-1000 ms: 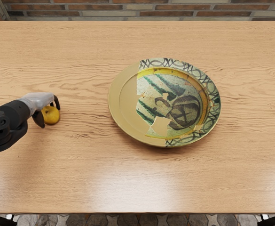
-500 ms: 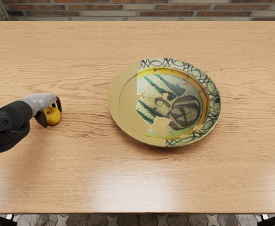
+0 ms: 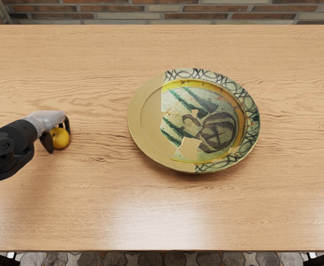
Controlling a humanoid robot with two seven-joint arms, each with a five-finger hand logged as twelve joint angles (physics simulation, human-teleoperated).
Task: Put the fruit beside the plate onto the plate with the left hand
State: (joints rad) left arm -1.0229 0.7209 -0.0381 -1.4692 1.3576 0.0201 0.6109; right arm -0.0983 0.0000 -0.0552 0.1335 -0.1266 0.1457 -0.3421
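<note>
A small yellow fruit (image 3: 61, 139) lies on the wooden table (image 3: 150, 210) at the left, well apart from the plate. The plate (image 3: 193, 119) is large and gold-rimmed with a green and dark painted pattern; it sits right of centre and holds nothing. My left hand (image 3: 54, 132) comes in from the left edge on a dark forearm. Its grey palm covers the fruit from above and its dark fingers (image 3: 46, 142) curl down around both sides of the fruit. The fruit's left part is hidden by the hand.
A brick wall (image 3: 162, 11) runs behind the table's far edge. Bare wood lies between the fruit and the plate. The table's front edge runs along the bottom of the view.
The hand has closed tighter on the fruit and shifted slightly left and down. The fruit stays on the table at about the same spot.
</note>
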